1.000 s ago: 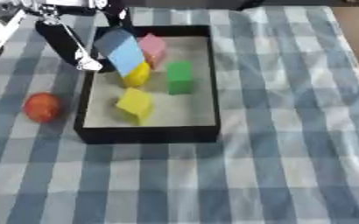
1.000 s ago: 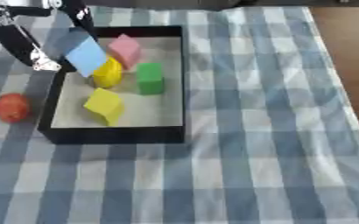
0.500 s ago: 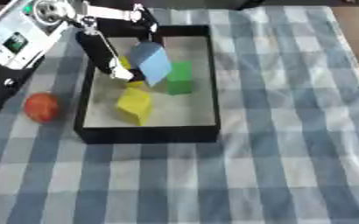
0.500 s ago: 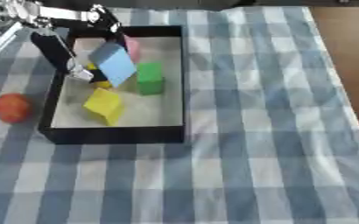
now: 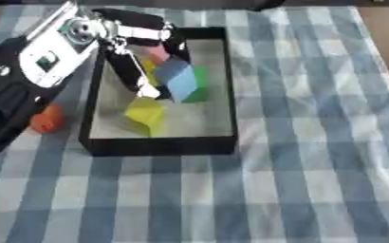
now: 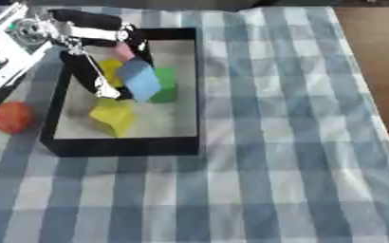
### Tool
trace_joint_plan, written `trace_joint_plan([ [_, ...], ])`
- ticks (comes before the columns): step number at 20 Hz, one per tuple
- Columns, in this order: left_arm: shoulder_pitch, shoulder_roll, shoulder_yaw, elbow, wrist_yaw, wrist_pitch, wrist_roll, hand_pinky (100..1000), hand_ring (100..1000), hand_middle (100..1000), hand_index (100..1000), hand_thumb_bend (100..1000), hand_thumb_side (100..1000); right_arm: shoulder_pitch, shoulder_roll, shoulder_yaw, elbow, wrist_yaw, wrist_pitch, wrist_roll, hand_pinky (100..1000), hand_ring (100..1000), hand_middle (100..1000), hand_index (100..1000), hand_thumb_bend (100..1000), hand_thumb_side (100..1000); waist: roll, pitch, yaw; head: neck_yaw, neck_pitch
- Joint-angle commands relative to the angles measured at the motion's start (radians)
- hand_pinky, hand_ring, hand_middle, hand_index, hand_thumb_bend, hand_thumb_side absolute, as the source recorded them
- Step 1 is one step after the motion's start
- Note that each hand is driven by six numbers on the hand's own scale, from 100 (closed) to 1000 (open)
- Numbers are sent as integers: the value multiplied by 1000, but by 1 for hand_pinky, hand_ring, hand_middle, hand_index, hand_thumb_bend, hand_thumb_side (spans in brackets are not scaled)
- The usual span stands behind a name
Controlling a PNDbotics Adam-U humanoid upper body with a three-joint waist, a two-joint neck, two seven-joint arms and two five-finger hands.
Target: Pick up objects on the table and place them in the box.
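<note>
Left eye view: left hand [image 5: 140, 57] pinching light-blue cube [image 5: 178, 79] over black rectangular box [image 5: 223, 85]; green cube [image 5: 198, 83] just beyond, yellow cube [image 5: 145, 115] below. Right hand unseen.

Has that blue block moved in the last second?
Yes. The blue block, held by the left hand, went from the box's left wall to over its middle.

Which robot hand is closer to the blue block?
The left. The left hand holds the blue block over the box, fingers curled around it. The right hand shows in neither view.
</note>
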Motion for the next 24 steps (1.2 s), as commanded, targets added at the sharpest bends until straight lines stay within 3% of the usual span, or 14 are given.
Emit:
trace_joint_plan([
  [1, -12, 25, 14, -18, -17, -17, 19, 914, 832, 835, 921, 579, 617, -7, -23, -3, -3, -4, -1, 2, 800, 807, 704, 833, 100, 785, 11, -46, 1, 2, 2],
  [4, -3, 41, 23, -40, -2, -18, 19, 911, 828, 830, 914, 532, 566, -5, -24, -4, -1, -5, -2, 1, 800, 807, 704, 833, 100, 786, 11, -47, 4, 3, 2],
  [5, 1, 51, 28, -49, 5, -14, 19, 904, 819, 820, 903, 475, 502, -4, -24, -4, -1, -5, -2, 1, 800, 807, 704, 833, 100, 786, 11, -48, 5, 3, 2],
  [7, 15, 81, 44, -80, 23, -2, 24, 895, 809, 810, 892, 448, 453, -2, -26, -4, -2, -4, -3, 1, 800, 807, 704, 833, 100, 784, 11, -49, 8, 1, 3],
  [11, 68, 173, 91, -162, 54, 40, 55, 890, 805, 802, 868, 456, 445, 10, -35, -12, -6, 1, -4, -5, 800, 807, 704, 833, 100, 783, 16, -51, 24, -13, 5],
  [17, 196, 321, 154, -250, 19, 103, 115, 893, 818, 808, 880, 509, 441, 31, -43, -24, -5, 4, -4, -18, 800, 807, 705, 833, 100, 787, 21, -50, 47, -30, 7],
  [24, 367, 486, 216, -264, 1, 198, 204, 888, 813, 796, 873, 527, 453, 25, -38, -20, -12, 4, -3, -17, 800, 807, 705, 833, 100, 786, 13, -44, 29, -12, -2],
])
